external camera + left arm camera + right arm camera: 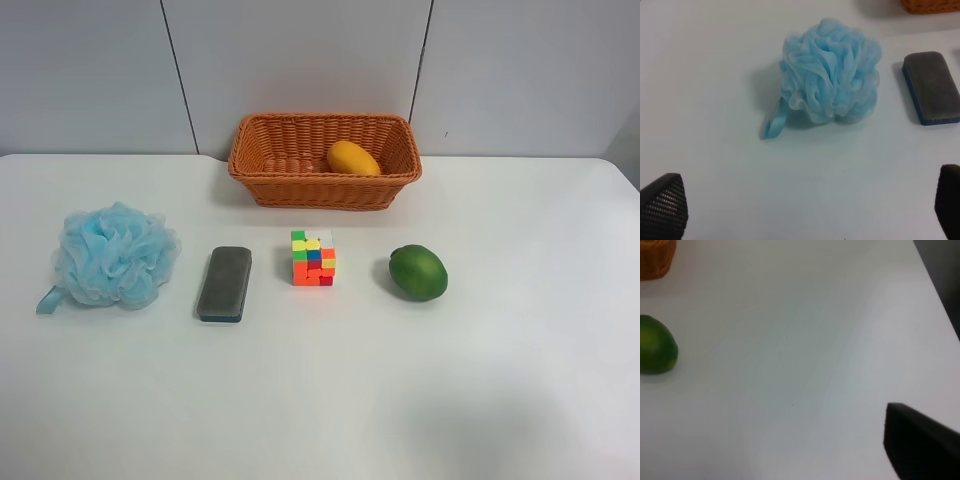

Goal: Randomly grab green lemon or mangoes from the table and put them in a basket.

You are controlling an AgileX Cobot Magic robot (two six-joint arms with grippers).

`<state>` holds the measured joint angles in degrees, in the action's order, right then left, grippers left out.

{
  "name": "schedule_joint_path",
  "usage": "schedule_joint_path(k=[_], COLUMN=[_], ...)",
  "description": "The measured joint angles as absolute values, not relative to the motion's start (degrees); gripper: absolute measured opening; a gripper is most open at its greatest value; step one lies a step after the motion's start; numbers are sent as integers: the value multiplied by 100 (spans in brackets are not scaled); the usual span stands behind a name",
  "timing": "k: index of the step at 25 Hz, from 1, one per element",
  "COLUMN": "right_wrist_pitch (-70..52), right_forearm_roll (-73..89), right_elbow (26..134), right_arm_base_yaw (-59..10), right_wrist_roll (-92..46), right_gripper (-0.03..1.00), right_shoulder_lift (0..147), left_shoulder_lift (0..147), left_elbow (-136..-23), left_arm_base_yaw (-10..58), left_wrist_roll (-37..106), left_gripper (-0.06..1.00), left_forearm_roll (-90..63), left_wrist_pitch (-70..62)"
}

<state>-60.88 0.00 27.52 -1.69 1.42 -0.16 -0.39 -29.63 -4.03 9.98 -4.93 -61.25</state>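
While mango (353, 158) lies in basket (322, 160), lemon (418, 272) sits on table (520, 350); left gripper (805, 205) fingers spread, empty; right gripper state unclear.

Pale grey panelled wall (300, 60) behind, split by thin dark vertical seams (178, 75). Even, diffuse light; shadows soft.

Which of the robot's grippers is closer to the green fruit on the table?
Right. Its wrist camera shows the green lemon close by across bare table. The left gripper hangs open near the blue bath pouf, with no lemon in view.
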Motion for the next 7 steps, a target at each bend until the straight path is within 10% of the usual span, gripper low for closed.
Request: schedule_joint_path(k=[7], right_wrist_pitch=[-6088], right_forearm_roll=[0], right_elbow=[2752], right_arm_base_yaw=[-169], right_wrist_roll=[142], right_gripper=[99], right_shoulder_lift=[-16], left_shoulder_lift=[-39], left_elbow=[-2963], left_arm_base_yaw=[-403], left_wrist_roll=[998], left_gripper=[99], left_forearm_roll=[-493], left_wrist_pitch=[-6125])
